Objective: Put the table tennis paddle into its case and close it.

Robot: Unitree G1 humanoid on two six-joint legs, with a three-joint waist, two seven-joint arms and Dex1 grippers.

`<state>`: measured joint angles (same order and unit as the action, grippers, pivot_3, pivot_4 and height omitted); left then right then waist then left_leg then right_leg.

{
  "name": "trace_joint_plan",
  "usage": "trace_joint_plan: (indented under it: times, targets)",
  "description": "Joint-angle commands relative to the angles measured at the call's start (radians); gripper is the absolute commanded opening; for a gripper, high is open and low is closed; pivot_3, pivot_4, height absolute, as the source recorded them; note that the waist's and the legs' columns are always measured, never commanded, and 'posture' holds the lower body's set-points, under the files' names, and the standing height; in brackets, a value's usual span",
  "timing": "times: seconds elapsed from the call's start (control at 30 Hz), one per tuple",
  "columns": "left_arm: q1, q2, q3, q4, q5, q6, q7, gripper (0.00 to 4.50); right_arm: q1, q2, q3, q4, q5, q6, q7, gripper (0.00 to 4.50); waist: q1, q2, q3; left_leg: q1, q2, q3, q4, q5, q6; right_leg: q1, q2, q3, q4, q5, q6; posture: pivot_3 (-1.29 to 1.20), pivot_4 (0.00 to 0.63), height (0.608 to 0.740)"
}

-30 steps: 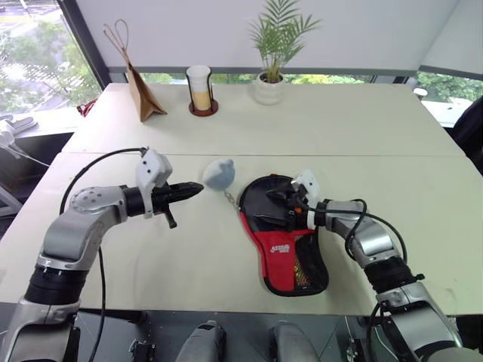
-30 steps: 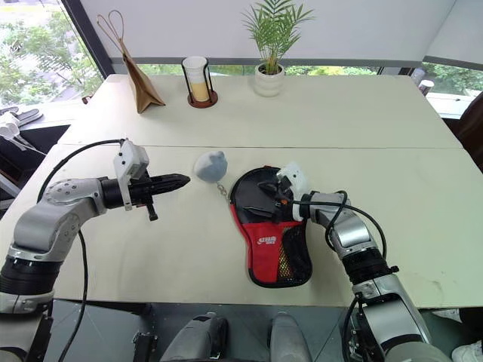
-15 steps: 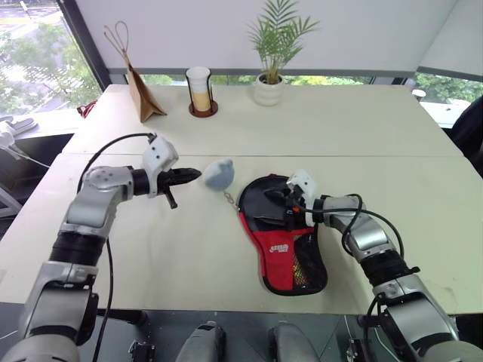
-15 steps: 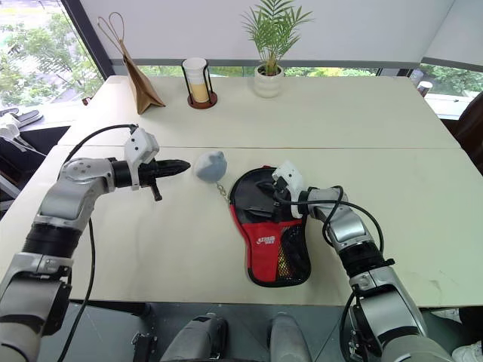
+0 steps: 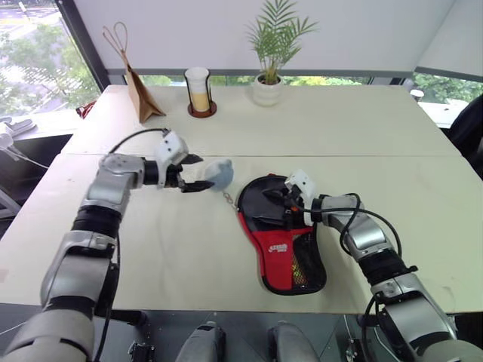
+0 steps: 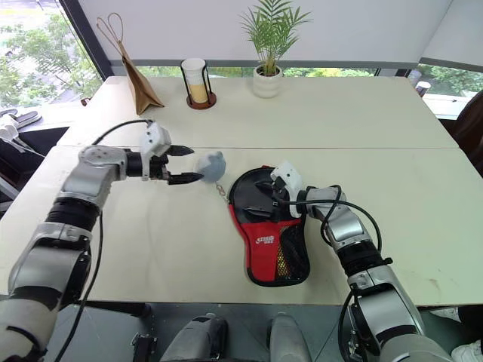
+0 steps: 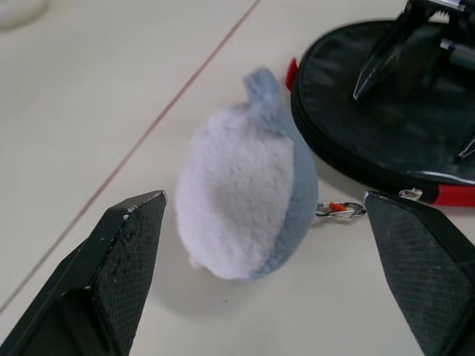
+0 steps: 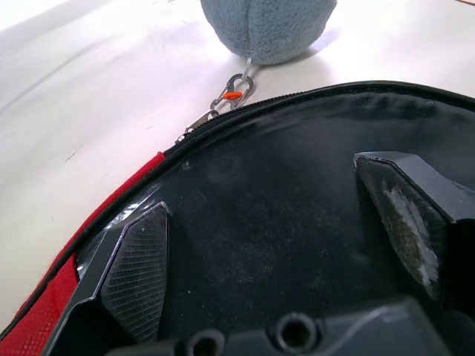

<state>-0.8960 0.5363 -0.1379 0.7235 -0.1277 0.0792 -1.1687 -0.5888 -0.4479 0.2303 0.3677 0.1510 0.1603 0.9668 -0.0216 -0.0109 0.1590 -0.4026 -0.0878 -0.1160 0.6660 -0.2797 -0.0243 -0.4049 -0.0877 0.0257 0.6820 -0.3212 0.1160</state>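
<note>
The case (image 5: 285, 243) lies flat on the table, a black round part with a red panel and mesh pocket toward the near edge. A small metal clip (image 8: 234, 92) links its zip to the grey-blue plush charm (image 5: 219, 173), which rests on the table to its left. My left gripper (image 5: 195, 173) is open, its fingers (image 7: 113, 276) on either side of the charm, just short of it. Over the case's black round part my right gripper (image 5: 289, 206) stands open, with its fingers (image 8: 134, 273) just above the fabric. The paddle is hidden.
At the back of the table stand a brown paper bag (image 5: 140, 93), a cup in a dark holder (image 5: 199, 91) and a potted plant (image 5: 270, 78). A seam (image 5: 377, 155) crosses the table behind the case. The table's near edge (image 5: 189, 308) lies close below the case.
My left arm has reached forward and right to the plush charm, and its gripper went from shut to open. The right gripper stayed open over the case.
</note>
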Motion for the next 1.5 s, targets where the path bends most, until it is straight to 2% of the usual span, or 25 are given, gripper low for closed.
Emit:
trace_joint_plan:
  times: [0.03, 0.27, 0.3, 0.37, 0.6, 0.63, 0.93, 1.2, 1.5]
  targets:
    - [-0.064, -0.025, -0.011, 0.094, 0.06, -0.089, 0.05, 4.46, 0.034, 0.005, 0.031, 0.033, -0.06, 0.02, -0.024, 4.5, 0.0, 0.0, 0.0, 0.0, 0.0, 0.0, 0.0, 0.0, 0.0, 0.0, 0.0, 0.0, 0.0, 0.0, 0.0, 0.0, 0.15, 0.74]
    - [-0.155, -0.088, -0.019, 0.311, 0.136, -0.183, 0.111, 4.46, 0.047, 0.003, 0.037, 0.007, -0.067, 0.029, -0.022, 4.5, -0.001, -0.001, -0.001, 0.0, 0.0, 0.0, 0.0, 0.0, 0.0, 0.0, 0.0, 0.0, 0.001, 0.0, 0.0, 0.0, 0.15, 0.74]
    - [-0.166, -0.093, -0.02, 0.333, 0.145, -0.19, 0.114, 4.22, 0.049, 0.003, 0.039, 0.002, -0.068, 0.031, -0.022, 4.5, -0.001, -0.001, -0.001, 0.0, 0.0, 0.0, 0.0, 0.0, 0.0, 0.0, 0.0, 0.0, 0.001, 0.0, 0.0, 0.0, 0.15, 0.74]
    - [-0.183, -0.1, -0.021, 0.368, 0.158, -0.205, 0.114, 3.59, 0.053, 0.004, 0.041, -0.009, -0.069, 0.036, -0.024, 4.5, -0.001, -0.001, -0.001, 0.0, 0.0, 0.0, 0.0, 0.0, 0.0, 0.0, 0.0, 0.0, 0.001, 0.0, 0.0, 0.0, 0.15, 0.74]
    - [-0.229, -0.122, -0.028, 0.457, 0.209, -0.25, 0.149, 0.21, 0.065, 0.01, 0.047, -0.04, -0.071, 0.053, -0.031, 4.5, -0.001, -0.001, -0.001, 0.0, 0.0, 0.0, 0.0, 0.0, 0.0, -0.001, 0.0, -0.001, 0.001, 0.0, 0.0, 0.0, 0.15, 0.74]
    - [-0.237, -0.125, -0.026, 0.466, 0.213, -0.252, 0.154, 0.05, 0.067, 0.01, 0.047, -0.044, -0.071, 0.055, -0.031, 4.5, -0.001, -0.001, -0.001, 0.0, 0.0, 0.0, 0.0, 0.0, 0.0, -0.001, 0.0, -0.001, 0.001, 0.0, 0.0, 0.0, 0.15, 0.74]
    - [-0.305, -0.181, -0.026, 0.544, 0.272, -0.303, 0.302, 0.05, 0.093, 0.014, 0.061, -0.086, -0.07, 0.096, -0.031, 4.5, 0.001, -0.002, -0.001, 0.0, 0.0, 0.0, 0.0, 0.0, 0.0, 0.0, 0.0, -0.001, 0.001, 0.0, 0.0, 0.0, 0.15, 0.74]
    - [-0.372, -0.263, -0.042, 0.594, 0.357, -0.34, 0.531, 0.05, 0.098, 0.017, 0.076, -0.108, -0.078, 0.162, -0.034, 4.5, 0.001, -0.002, -0.002, 0.0, -0.001, 0.0, 0.0, 0.0, 0.0, -0.001, 0.0, -0.001, 0.001, 0.0, 0.0, 0.0, 0.15, 0.74]
    - [-0.438, -0.375, -0.044, 0.625, 0.413, -0.33, 0.676, 0.05, 0.115, 0.022, 0.095, -0.128, -0.115, 0.24, -0.088, 4.5, 0.001, -0.003, -0.002, -0.001, -0.001, 0.001, 0.0, 0.0, 0.0, -0.002, 0.0, -0.001, 0.001, 0.0, 0.0, 0.0, 0.15, 0.74]
